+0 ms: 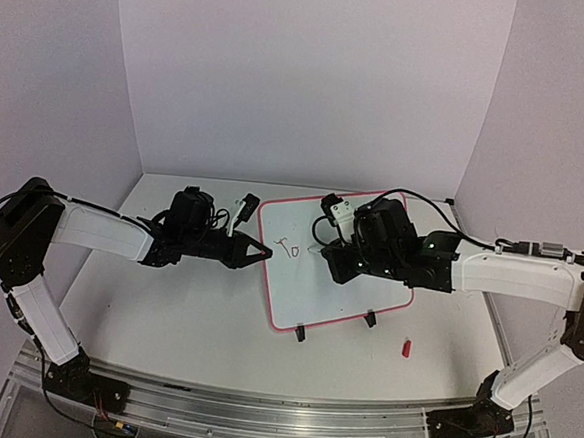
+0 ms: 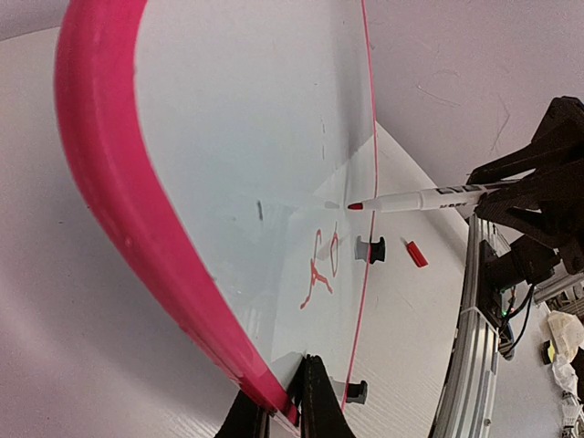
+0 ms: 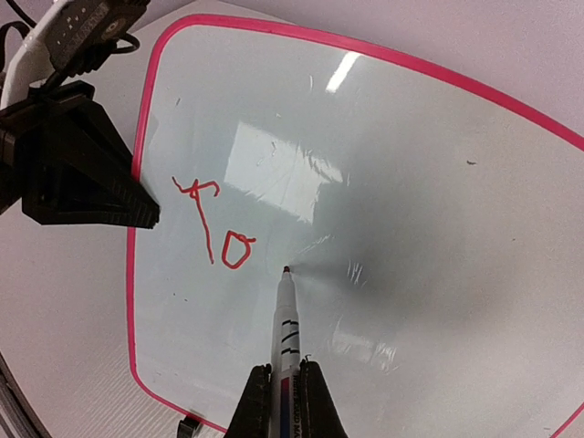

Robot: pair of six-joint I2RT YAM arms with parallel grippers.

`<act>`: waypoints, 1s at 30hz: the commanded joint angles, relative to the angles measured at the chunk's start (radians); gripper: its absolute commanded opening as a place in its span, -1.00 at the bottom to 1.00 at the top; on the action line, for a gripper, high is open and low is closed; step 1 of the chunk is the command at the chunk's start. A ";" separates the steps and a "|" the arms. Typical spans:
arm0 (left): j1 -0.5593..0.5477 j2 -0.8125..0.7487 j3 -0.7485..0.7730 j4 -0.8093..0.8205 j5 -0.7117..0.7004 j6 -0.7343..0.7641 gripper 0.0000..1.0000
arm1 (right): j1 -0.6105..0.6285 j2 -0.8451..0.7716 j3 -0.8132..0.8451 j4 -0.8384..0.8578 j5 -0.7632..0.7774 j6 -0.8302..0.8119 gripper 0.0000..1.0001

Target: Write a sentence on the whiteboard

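Observation:
The whiteboard (image 1: 339,294) with its red-pink frame leans on a wire stand mid-table; it also shows in the left wrist view (image 2: 237,137) and the right wrist view (image 3: 411,164). Red letters "To" (image 1: 288,247) (image 2: 324,265) (image 3: 215,233) are on its left part; no other writing shows. My left gripper (image 1: 260,252) (image 2: 283,401) is shut on the board's left frame edge. My right gripper (image 1: 337,260) (image 3: 281,374) is shut on a white marker (image 3: 286,319) (image 2: 420,198). Its red tip is just right of the "o", very close to the surface.
A red marker cap (image 1: 404,347) (image 2: 416,254) lies on the table right of the board's front. The stand's black feet (image 1: 300,333) (image 2: 371,248) stick out at the board's near edge. A cabled camera is mounted on the left gripper.

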 commanded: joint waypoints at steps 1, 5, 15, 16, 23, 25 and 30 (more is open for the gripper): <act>0.021 0.046 -0.029 -0.180 -0.238 0.157 -1.00 | -0.003 0.040 0.027 0.016 0.032 0.015 -1.00; 0.020 0.041 -0.036 -0.176 -0.236 0.156 -1.00 | -0.002 0.048 0.032 0.036 0.028 0.015 -1.00; 0.020 0.037 -0.045 -0.170 -0.235 0.154 -1.00 | -0.003 0.051 0.028 0.040 -0.008 0.019 -1.00; 0.020 0.038 -0.044 -0.169 -0.235 0.154 -1.00 | -0.003 0.052 0.030 0.040 -0.004 0.018 -1.00; 0.020 0.040 -0.040 -0.177 -0.239 0.157 -1.00 | -0.002 0.062 0.040 0.010 -0.035 0.020 -1.00; 0.020 0.037 -0.041 -0.178 -0.241 0.157 -1.00 | -0.003 0.064 0.040 -0.016 -0.042 0.024 -1.00; 0.020 0.034 -0.044 -0.183 -0.247 0.160 -1.00 | -0.003 0.047 0.031 -0.062 0.009 0.023 -1.00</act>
